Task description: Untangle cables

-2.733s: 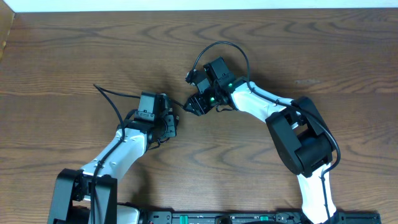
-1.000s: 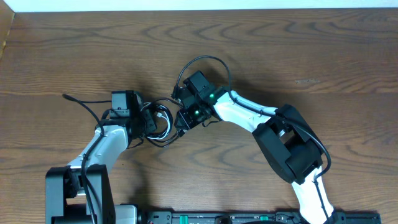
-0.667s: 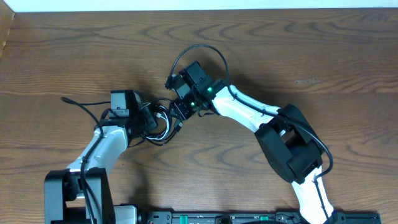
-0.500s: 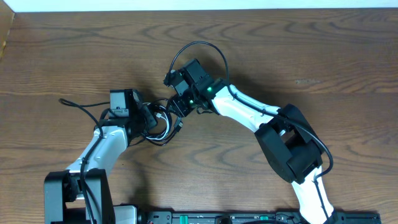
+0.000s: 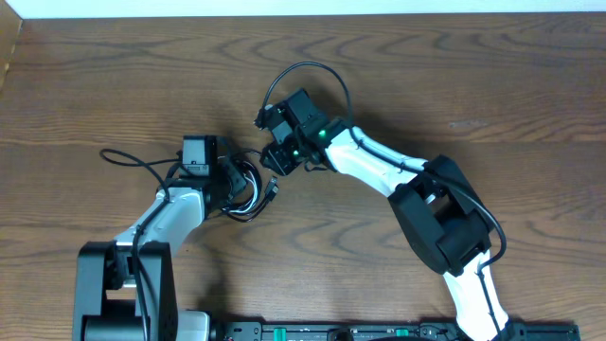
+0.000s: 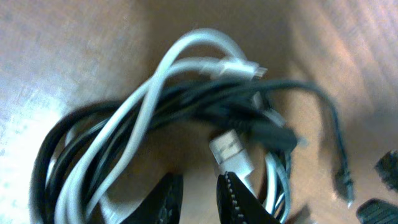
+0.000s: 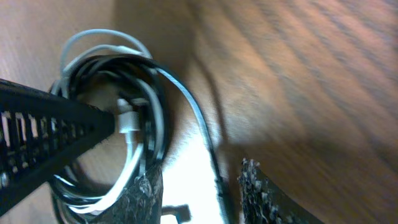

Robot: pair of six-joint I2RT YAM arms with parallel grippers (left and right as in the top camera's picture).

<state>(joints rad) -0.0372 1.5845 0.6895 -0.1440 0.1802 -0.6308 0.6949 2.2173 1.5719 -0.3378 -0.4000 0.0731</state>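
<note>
The cables [image 5: 254, 194] lie as one knot of white and black cord on the desk [image 5: 454, 66], just left of centre, between the left pincer [image 6: 199, 186] and the right pincer [image 7: 198, 175]. The left pincer points into the coil, its jaws a narrow slit apart with nothing visibly between them and its tip just beside the white plug [image 6: 229, 151]. The right pincer hangs at the coil's rim with its jaws well apart, and a loose black strand [image 7: 198, 121] runs down between them ungripped. The job looks barely begun: the white cord [image 6: 130, 112] threads through the black turns and no cord lies free. The step in hand appears to be choosing an end. The next move likely calls for one pincer to pin the coil while the other clamps a plug end and draws it outward. Room is generous, with bare wood to the right, the left and toward the far edge [image 5: 398, 14], all well apart from the knot. The one tight spot is where the two pincers are near each other.
</note>
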